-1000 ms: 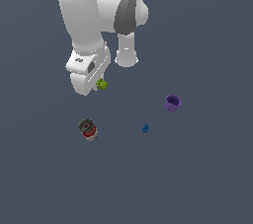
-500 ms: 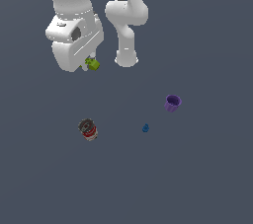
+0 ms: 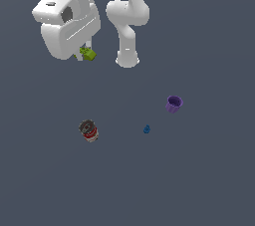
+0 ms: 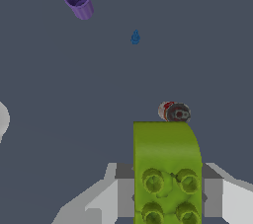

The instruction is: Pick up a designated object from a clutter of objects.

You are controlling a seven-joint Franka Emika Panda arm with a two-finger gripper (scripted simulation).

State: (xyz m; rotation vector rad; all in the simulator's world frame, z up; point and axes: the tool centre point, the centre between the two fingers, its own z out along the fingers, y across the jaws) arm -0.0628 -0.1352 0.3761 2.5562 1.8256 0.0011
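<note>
Now that the arm has climbed well above where it was a second ago, I see the tiny lime-green studded rectangular brick hanging clear of the dark grey desk, tucked under the big white wrist housing in the exterior view. On the wrist view the end effector is clamped on that brick: pale grey fingers press in from either side, and four round studs face the camera. The brick has travelled up with the arm frame by frame, so I judge the grip is holding and the pick is essentially made.

The rest of the clutter lies below on the desk and has not shifted. The small dark can with a red band sits toward the exterior view's left, the little blue knob-shaped piece is well apart from it, and the small purple cup stands further to the exterior view's right. All three appear in the wrist view too, far beneath the brick.

What remains, in my judgement, is only to keep the brick steady aloft without it slipping
</note>
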